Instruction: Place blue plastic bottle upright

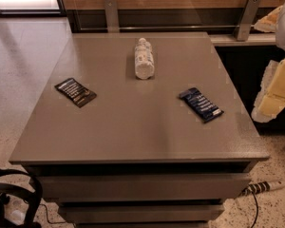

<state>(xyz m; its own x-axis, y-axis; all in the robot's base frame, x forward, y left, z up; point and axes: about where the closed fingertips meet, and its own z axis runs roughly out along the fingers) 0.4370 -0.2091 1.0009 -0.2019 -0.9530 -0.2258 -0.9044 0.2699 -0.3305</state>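
The blue plastic bottle (144,59) lies on its side at the back middle of the grey table (133,137). Its white cap points away from me and its base faces me. It looks clear and ribbed with a pale label. My gripper (270,99) shows as white and yellowish parts at the right edge of the view, beyond the table's right side. It is well apart from the bottle and nothing shows in it.
A black snack packet (76,92) lies at the table's left. A flat dark-blue snack packet (201,104) lies at its right. A wooden wall with metal brackets (111,13) runs behind. A power strip (265,187) and black straps (19,194) lie on the floor.
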